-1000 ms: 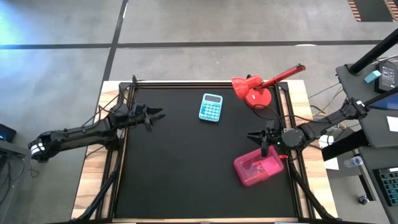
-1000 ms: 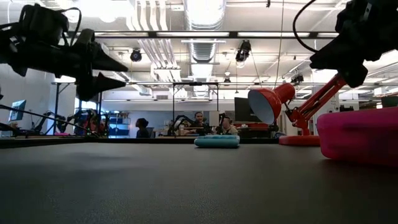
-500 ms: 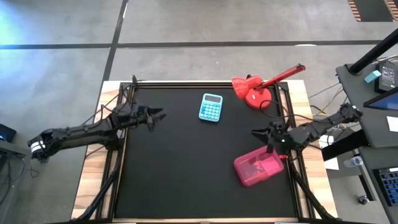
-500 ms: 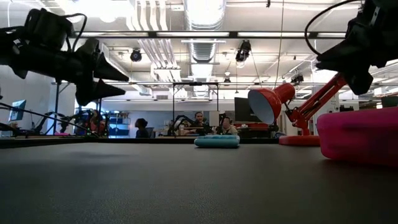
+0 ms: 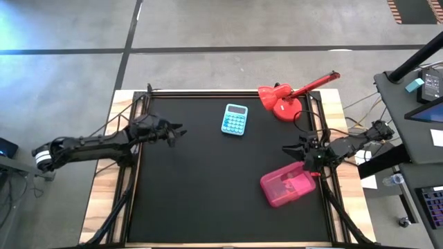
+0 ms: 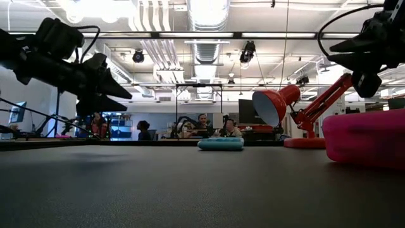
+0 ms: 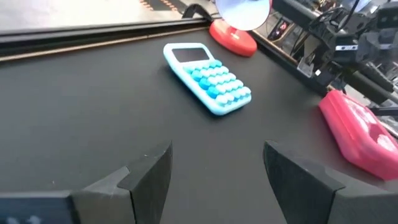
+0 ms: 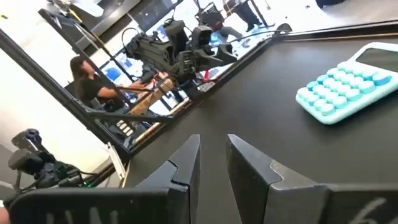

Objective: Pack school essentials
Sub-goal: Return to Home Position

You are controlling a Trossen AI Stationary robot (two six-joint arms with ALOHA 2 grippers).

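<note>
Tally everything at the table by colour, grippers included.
Light blue: 1, calculator
Red: 1, desk lamp
Pink: 1, supply box
Dark: 2, left gripper at the left side, right gripper near the supply box, both empty
Total: 5

Slim black arms (image 5: 97, 144), looping cables (image 6: 85, 27), seemingly white-banded; left hand (image 5: 178, 131) dark.

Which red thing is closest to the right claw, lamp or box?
The pink-red box. It lies just beside the right gripper, while the red desk lamp stands farther off by the table's far edge. The left gripper hovers across the table.
</note>
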